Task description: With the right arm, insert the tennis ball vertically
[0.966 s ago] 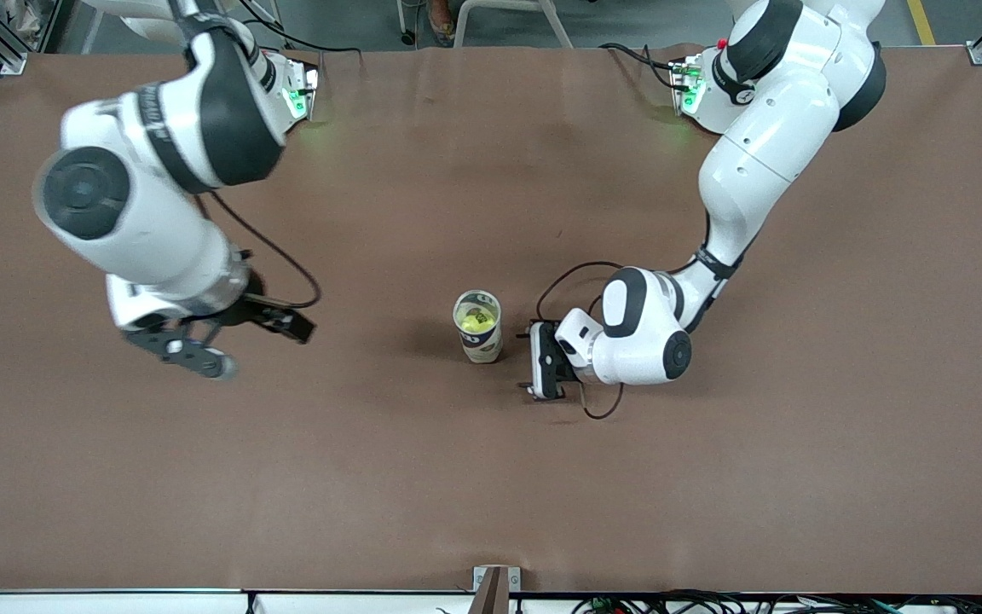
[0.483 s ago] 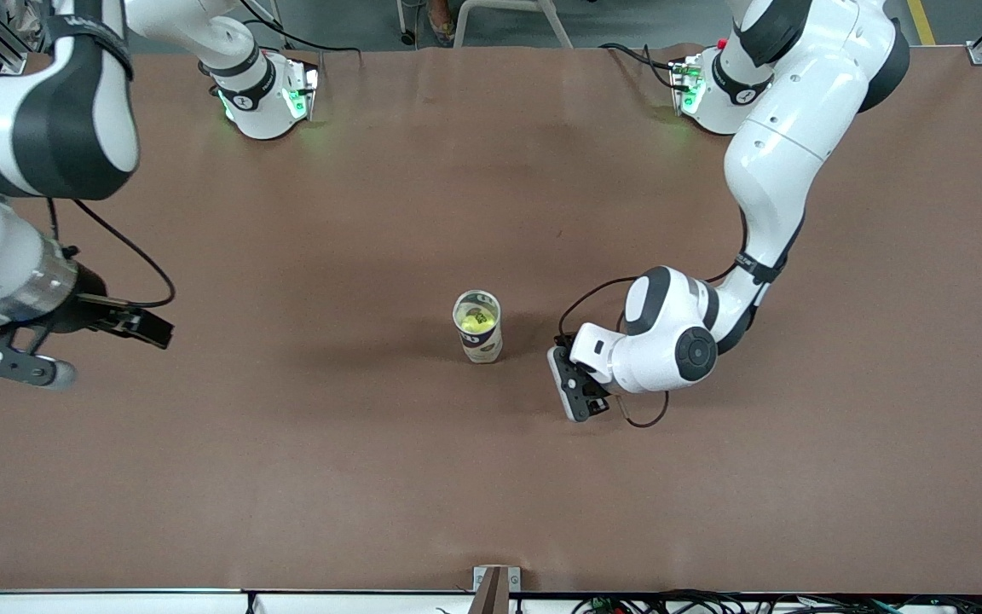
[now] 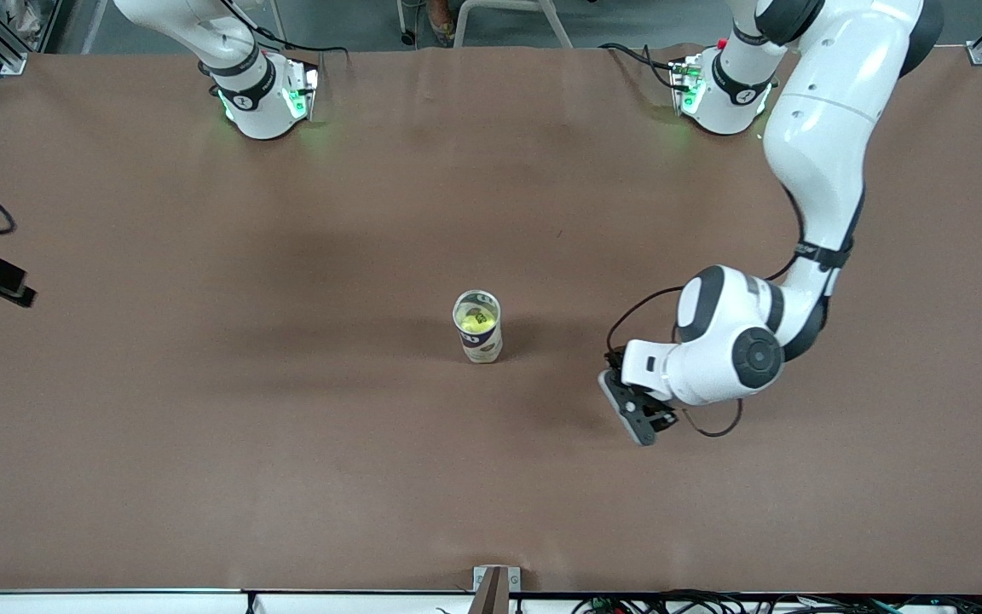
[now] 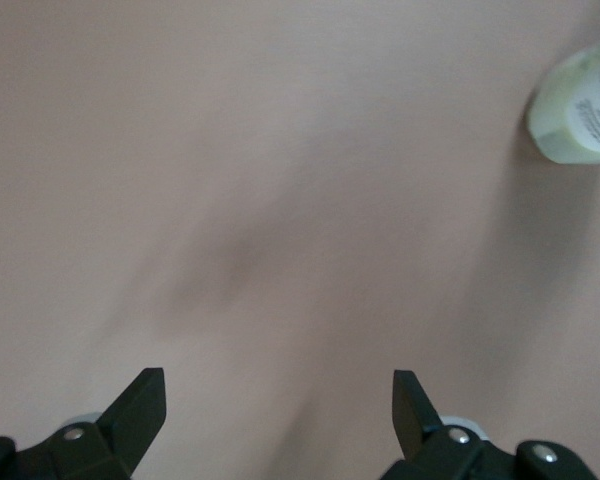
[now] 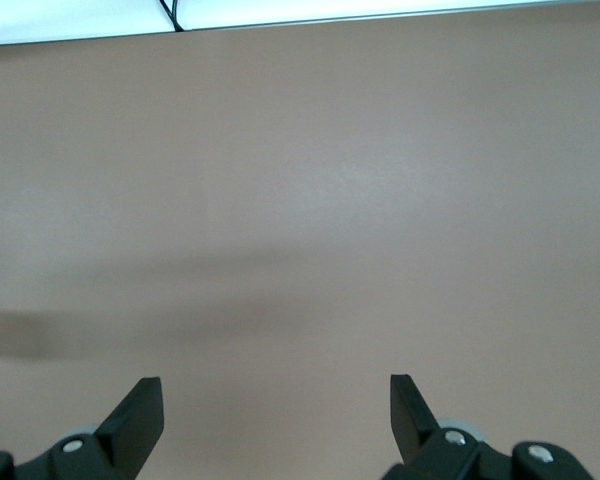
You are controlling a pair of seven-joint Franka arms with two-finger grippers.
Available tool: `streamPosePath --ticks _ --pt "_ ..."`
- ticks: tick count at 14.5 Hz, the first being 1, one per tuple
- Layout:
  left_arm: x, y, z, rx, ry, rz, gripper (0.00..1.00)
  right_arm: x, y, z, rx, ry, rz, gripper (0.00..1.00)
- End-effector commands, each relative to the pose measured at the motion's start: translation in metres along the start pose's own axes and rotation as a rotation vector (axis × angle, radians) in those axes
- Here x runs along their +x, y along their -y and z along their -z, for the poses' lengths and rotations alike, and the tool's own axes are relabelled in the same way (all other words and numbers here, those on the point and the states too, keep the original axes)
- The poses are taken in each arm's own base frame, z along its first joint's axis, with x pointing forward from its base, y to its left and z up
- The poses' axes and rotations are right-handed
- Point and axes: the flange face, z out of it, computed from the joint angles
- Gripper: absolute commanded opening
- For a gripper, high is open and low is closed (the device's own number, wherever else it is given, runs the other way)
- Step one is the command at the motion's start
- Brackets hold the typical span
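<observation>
Tennis ball [image 3: 477, 321] status: I read it seated inside the upright tube [image 3: 479, 328], visible through the tube's open top, near the middle of the tabletop [image 3: 372, 477].

1. Tabletop. The brown surface fills the front view. Both arm bases stand along its top edge, each with a green light.

2. Left arm. I see it reaching down from its base, with its wrist low over the tabletop.

3. Right arm. Only the base and a dark piece at the view's edge, toward the right arm's end of the tabletop, are visible to me.

4. Tube. It stands vertical on the tabletop, touching neither tool, with a printed label on its wall. In the left wrist view it shows at the picture's edge as a pale cylinder [image 4: 580, 105].

5. Left tool [image 3: 638, 414]. It hangs over bare tabletop toward the left arm's end, well apart from the tube. In its wrist view [image 4: 278, 400] the two fingers stand wide apart with nothing between them.

6. Right tool [image 5: 277, 405]. I confirm from its wrist view that the fingers are spread wide and hold nothing; it is over bare tabletop, with the pale table edge in sight.
</observation>
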Motion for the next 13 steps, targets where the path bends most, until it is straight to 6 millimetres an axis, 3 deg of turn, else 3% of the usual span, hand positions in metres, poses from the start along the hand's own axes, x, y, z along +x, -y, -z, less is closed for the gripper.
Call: streamPosePath --ticks 1,7,10,13 --pt "-0.001 -0.005 0.037 0.025 0.045 0.109 1.0 -0.017 -0.011 0.013 0.017 -0.01 0.019 1.0" --pt "0.01 -0.035 0.111 0.091 0.076 0.407 1.0 -0.025 -0.013 0.012 0.003 0.003 -0.036 1.0" --pt "0.017 -0.062 0.148 0.162 0.089 0.568 1.0 -0.045 -0.012 0.008 -0.024 -0.006 -0.028 1.0" --pt "-0.004 -0.05 0.182 0.174 0.102 0.636 1.0 -0.062 -0.012 0.003 -0.032 0.002 -0.028 1.0"
